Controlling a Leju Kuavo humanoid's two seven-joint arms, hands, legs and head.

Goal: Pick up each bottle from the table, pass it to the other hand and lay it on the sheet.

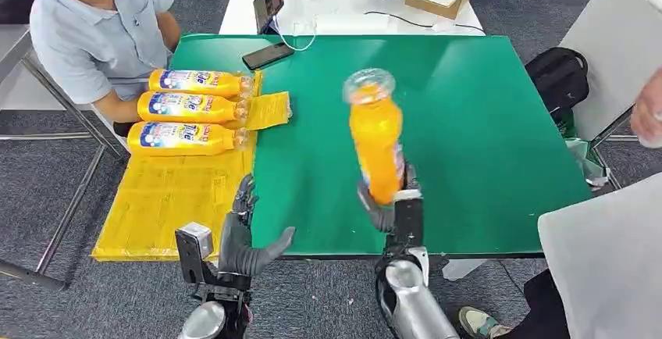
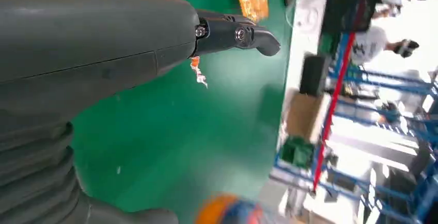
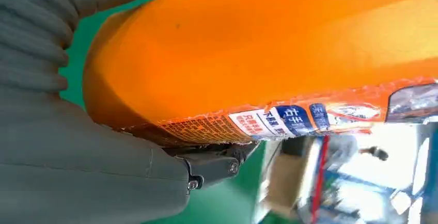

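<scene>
My right hand [image 1: 394, 206] grips an orange detergent bottle [image 1: 375, 136] by its base, so its clear capped end points up over the green table [image 1: 468, 120]. The right wrist view has the bottle [image 3: 268, 53] pressed against the grey palm, with a dark finger [image 3: 217, 162] curled under its label. My left hand [image 1: 246, 233] hovers open at the table's near edge, fingers spread, to the left of the bottle. Its fingertips [image 2: 253, 35] stand over bare green surface. Three more orange bottles [image 1: 191, 108] lie side by side at the far end of the yellow sheet [image 1: 172, 198].
A person in a light blue shirt [image 1: 101, 26] sits at the far left behind the sheet. Another person's hand [image 1: 648, 112] and white sleeve come in at the right edge. A phone [image 1: 268, 55] lies at the table's far edge, and a black bag [image 1: 558, 73] sits beyond the right side.
</scene>
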